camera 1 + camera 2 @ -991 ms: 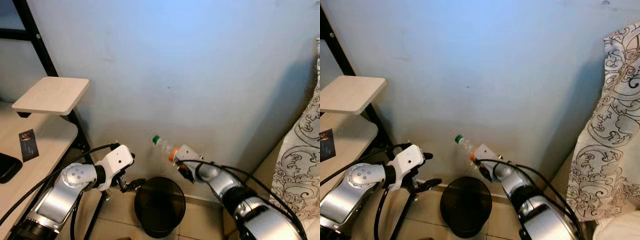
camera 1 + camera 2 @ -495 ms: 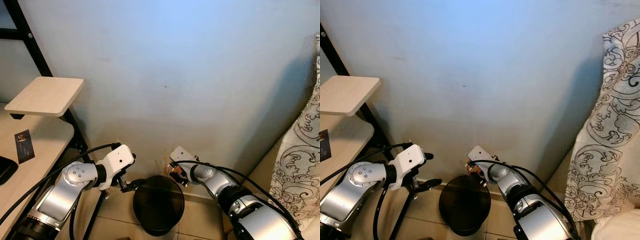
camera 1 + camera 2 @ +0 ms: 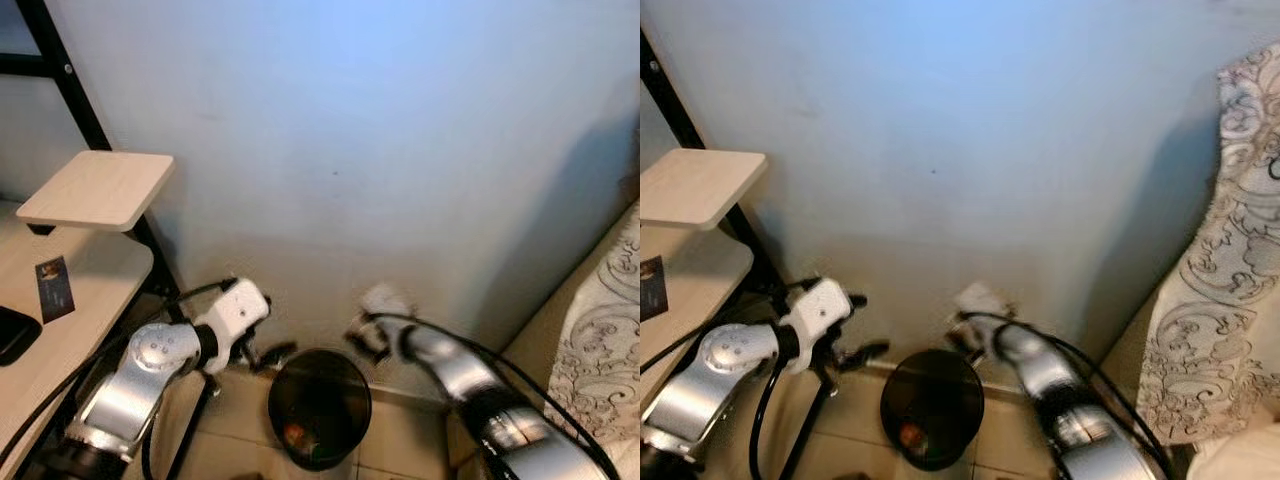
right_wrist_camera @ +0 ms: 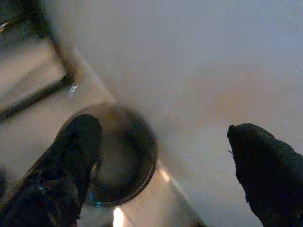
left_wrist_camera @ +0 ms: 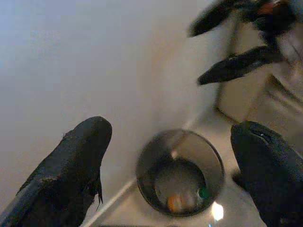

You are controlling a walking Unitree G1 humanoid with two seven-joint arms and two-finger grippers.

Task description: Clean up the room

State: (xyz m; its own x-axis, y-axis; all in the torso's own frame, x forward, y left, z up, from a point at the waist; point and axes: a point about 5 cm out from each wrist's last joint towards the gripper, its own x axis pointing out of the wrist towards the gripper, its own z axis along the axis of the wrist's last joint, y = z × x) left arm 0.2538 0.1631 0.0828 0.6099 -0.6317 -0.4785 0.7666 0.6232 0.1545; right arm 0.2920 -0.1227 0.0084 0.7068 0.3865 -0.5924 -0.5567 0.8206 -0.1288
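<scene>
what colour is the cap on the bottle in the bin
Green, best seen in the left wrist view: the bottle lies at the bottom of the black bin.

Bottle (image 5: 182,202) (orange label, green cap) inside round bin (image 5: 144,163)

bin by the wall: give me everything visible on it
The bin is a small round wastebasket, dark and somewhat see-through, plastic by the look of it, with its top open. It stands upright on the tiled floor close against the pale wall, between the two arms. A bottle with an orange label and green cap lies at its bottom. The left tool hovers near its rim, the right tool above its far edge, both open; neither clearly touches it.
</scene>
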